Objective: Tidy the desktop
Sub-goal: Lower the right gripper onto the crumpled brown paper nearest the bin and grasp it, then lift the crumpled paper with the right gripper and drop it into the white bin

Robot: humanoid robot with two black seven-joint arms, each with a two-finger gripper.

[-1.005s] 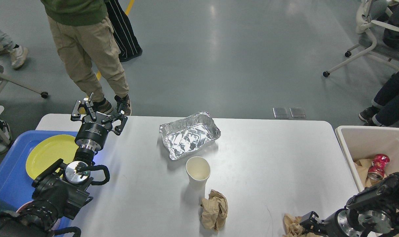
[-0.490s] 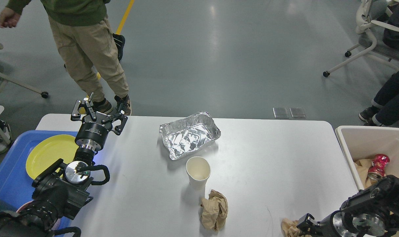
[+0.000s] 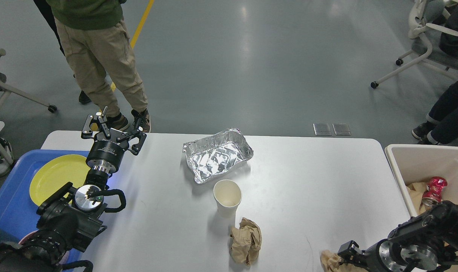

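Observation:
The white desktop carries a crinkled foil tray at the far middle. A white paper cup stands upright just in front of it. A crumpled brown paper wad lies in front of the cup. A second brown paper wad lies at the front right edge, touching the tip of my right gripper, whose fingers are too dark and small to tell apart. My left gripper hovers open over the far left corner with nothing between its fingers.
A blue tray with a yellow plate sits at the left edge. A beige bin at the right holds a red can and brown paper. A person stands beyond the far left corner.
My right arm has shifted slightly left along the front edge, and the brown paper wad at its tip has moved left with it. The left arm is still. The person behind has shifted stance.

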